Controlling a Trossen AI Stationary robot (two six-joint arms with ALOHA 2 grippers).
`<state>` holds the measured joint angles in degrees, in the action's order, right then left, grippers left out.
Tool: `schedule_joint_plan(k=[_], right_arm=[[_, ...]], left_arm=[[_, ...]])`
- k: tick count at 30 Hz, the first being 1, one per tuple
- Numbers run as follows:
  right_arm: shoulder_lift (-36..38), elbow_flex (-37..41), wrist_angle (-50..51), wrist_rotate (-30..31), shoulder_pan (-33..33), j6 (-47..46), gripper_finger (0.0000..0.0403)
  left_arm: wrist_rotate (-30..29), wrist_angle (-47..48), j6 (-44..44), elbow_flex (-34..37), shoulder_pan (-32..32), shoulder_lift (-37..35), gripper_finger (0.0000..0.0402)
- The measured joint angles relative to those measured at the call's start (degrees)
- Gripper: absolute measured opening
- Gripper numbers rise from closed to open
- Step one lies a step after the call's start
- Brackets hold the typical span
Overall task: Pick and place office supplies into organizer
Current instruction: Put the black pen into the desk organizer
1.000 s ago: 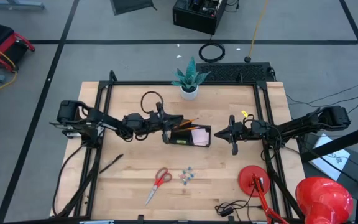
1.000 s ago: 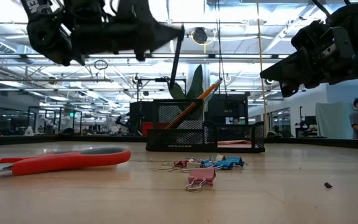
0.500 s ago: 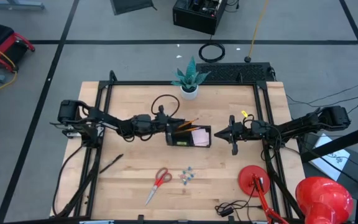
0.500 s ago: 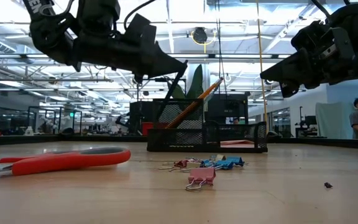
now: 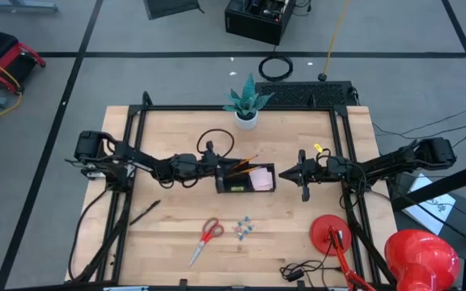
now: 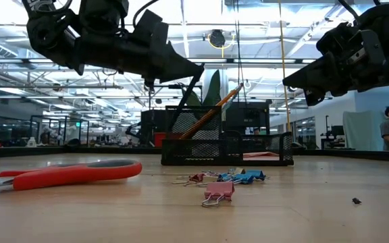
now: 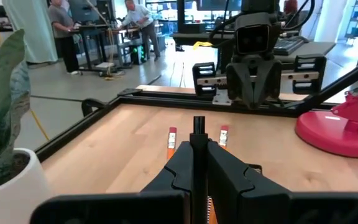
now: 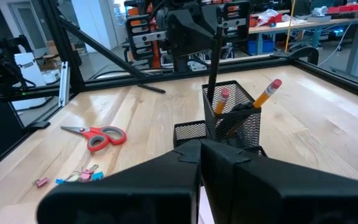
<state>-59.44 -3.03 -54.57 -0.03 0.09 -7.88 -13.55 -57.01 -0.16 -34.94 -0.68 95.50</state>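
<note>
While clamped in left tool [image 7: 198, 163] — pen [image 7: 198, 134] over organizer [image 5: 246, 179].

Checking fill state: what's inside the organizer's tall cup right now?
In the organizer, the tall mesh cup holds two orange pencils leaning out, plus a black pen that the left gripper is holding upright. The cup's bottom is hidden by the mesh.

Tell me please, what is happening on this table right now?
The left gripper is shut on a black pen and holds it over the tall cup of the black mesh organizer, where two orange pencils already stand. The right gripper waits beside the organizer, shut and empty. The red-handled scissors, a cluster of small binder clips and another black pen lie on the wooden table, not yet picked up.
</note>
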Motion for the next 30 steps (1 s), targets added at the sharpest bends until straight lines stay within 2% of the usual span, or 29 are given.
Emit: schedule_joint_plan(k=[5,14,25,30], right_arm=[[0.0,0.0,0.0,0.0,0.0,0.0,0.0004],[0.0,0.0,0.0,0.0,0.0,0.0,0.0004],[0.0,0.0,0.0,0.0,0.0,0.6,0.0004],[0.0,0.0,0.0,0.0,0.0,0.7,0.0004]], left_arm=[[-0.5,-0.5,3.1,0.0,0.4,0.0,0.0026],[-2.7,-0.8,1.4,0.0,2.6,1.2,0.0026],[-3.1,-6.7,-0.2,0.0,2.7,9.4,0.0026],[-3.0,-7.4,-0.1,0.0,2.6,10.7,0.0026]])
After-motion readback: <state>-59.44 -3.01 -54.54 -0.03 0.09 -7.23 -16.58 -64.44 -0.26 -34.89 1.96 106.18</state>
